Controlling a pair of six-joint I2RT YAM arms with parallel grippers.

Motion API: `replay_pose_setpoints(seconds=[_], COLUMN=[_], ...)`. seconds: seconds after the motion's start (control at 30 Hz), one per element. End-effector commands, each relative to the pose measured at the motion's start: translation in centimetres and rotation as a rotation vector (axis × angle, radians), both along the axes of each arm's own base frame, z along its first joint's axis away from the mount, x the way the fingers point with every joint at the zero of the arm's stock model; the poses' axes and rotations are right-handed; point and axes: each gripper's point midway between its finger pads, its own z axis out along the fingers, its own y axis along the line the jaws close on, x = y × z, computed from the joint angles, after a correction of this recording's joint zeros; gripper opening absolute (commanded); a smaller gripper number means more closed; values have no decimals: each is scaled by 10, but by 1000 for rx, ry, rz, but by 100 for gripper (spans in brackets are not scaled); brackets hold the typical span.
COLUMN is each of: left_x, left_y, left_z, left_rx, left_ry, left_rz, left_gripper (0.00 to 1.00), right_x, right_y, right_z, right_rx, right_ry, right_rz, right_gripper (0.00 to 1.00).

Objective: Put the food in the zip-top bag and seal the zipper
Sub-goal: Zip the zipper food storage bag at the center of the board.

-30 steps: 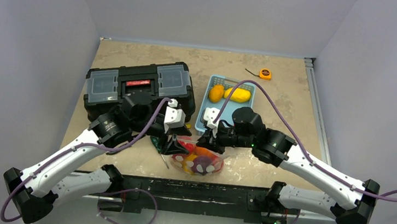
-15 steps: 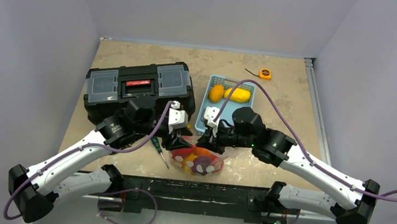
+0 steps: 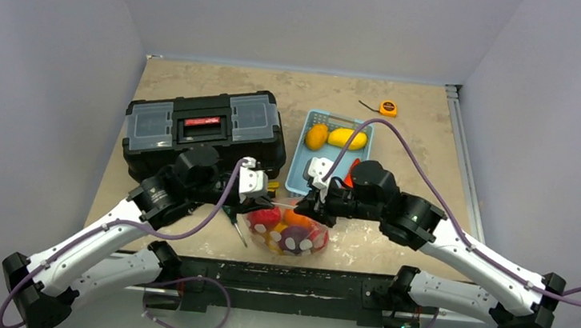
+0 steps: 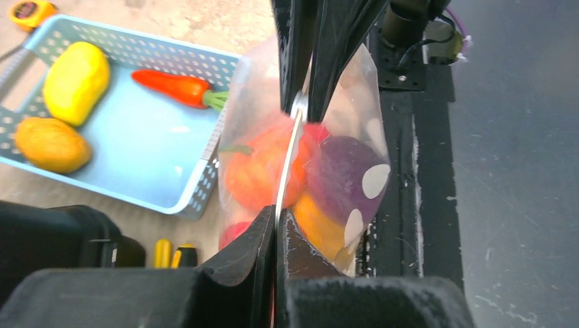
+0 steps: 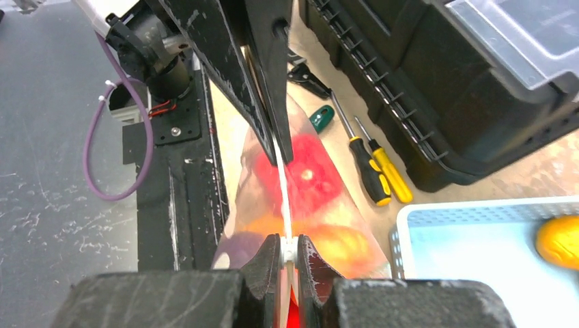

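Right now your left gripper (image 3: 258, 199) pinches one end of the zipper strip, with the jaws pressed flat on it, and your right gripper holds the white slider, with a small gap showing between its jaws. The zip-top bag (image 3: 290, 235) sits below them at 6 o'clock on the table (image 3: 403, 127), by the near edge. The food (image 3: 266, 216) inside shows red, orange and purple through the dotted plastic. From the bag, the light blue basket (image 3: 302, 173) lies at about 12 o'clock, holding a yellow piece (image 3: 348, 138), an orange piece (image 3: 316, 137) and a carrot (image 4: 174, 87). The black toolbox (image 3: 201, 143) sits at 10 o'clock. Its red label (image 3: 202, 122) is too small to read, as is the face of the orange tape measure (image 3: 388, 107) at 1 o'clock. Screwdrivers (image 5: 369, 167) lie between bag and toolbox.
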Motion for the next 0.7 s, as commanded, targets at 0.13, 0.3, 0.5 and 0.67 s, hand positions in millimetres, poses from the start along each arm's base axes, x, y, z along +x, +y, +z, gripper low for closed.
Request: replay_pose_setpoints(seconds=[0.13,0.3,0.5,0.67], left_x=[18,16,20,23], left_y=[24,24,29,34], left_z=[9,8,11,12], left_rx=[2,7,5,-5], left_ry=[-178,-178,-207,-234], left_rz=[130,121,154,183], left_gripper=[0,0,0,0], right_x=[-3,-10,-15,-17], right_y=[-54,-72,-81,-86], right_z=[20,24,35,41], right_rx=[-18,9,53,58], right_ry=[-86,-100,-119,-122], right_rz=[-130,-158,-170,-177], right_gripper=[0,0,0,0])
